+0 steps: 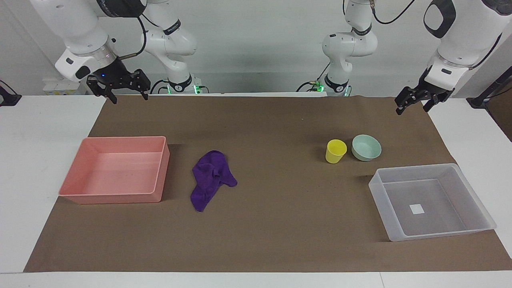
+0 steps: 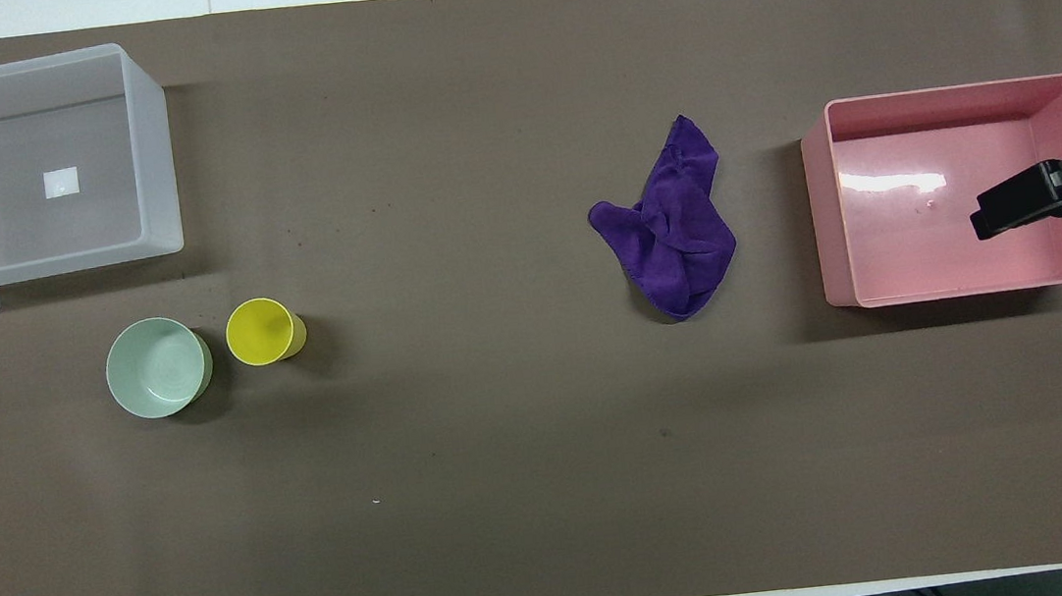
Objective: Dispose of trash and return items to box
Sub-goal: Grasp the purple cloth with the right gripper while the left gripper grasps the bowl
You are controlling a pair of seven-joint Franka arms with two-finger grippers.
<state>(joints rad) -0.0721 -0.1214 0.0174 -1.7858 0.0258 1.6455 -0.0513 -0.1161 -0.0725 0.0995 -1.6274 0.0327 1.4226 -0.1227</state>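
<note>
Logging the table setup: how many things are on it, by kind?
Cloth: 1, purple cloth
Cup: 1, yellow cup
Bowl: 1, green bowl
Containers: 2, clear box and pink tray
Total: 5

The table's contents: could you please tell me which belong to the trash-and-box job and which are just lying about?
Part of the job:
purple cloth rag, the trash
yellow cup, upright, beside the bowl
mint-green bowl
clear plastic tub, holding nothing yet
pink tray, likely the trash bin, beside the rag

Just lying about:
brown paper table cover
</note>
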